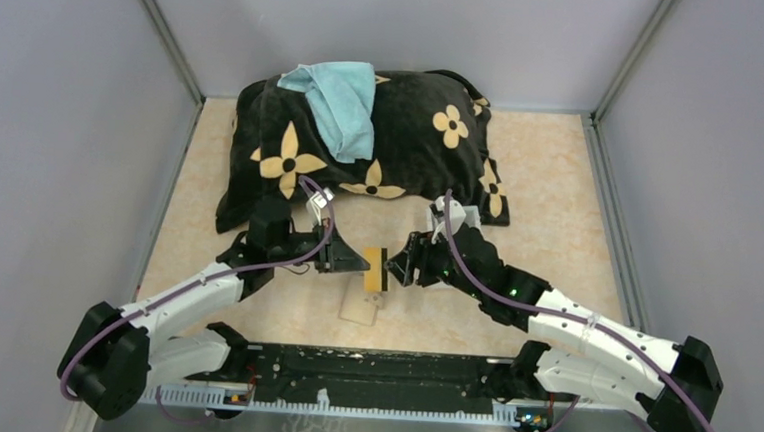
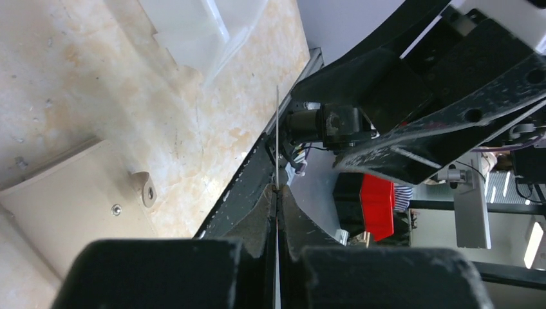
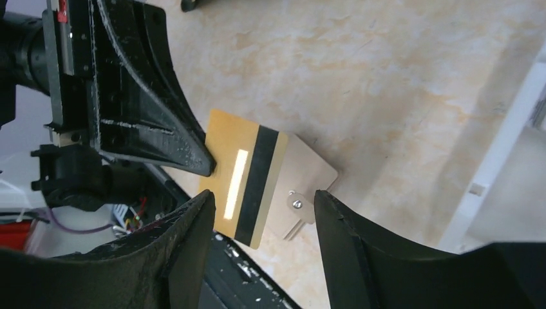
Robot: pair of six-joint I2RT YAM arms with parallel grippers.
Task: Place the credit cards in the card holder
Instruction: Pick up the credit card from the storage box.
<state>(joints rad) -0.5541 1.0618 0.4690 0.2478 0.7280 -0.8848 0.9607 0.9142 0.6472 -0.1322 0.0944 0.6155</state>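
While the left gripper (image 3: 209,168) is clamped fully shut on one edge, a gold-yellow credit card (image 3: 241,187) is held above the table (image 1: 559,207). The card is thin, rigid, glossy plastic with rounded corners, a black magnetic stripe and a pale signature strip. The left wrist view shows it edge-on as a hairline. Beneath it on the table lies the card holder (image 3: 309,174), flat, tan and leather-like, with a small snap tab (image 2: 145,188) and a metal stud (image 2: 116,209). The right gripper (image 3: 263,196) stands about half open and holds nothing, its black fingers straddling the card's free end. The table surface is beige with a marble pattern. At its far side rests a black plush pillow (image 1: 412,148) with yellow flowers, and a light blue cloth (image 1: 340,103) is draped over it. A translucent white tray (image 2: 199,32) sits near the holder.
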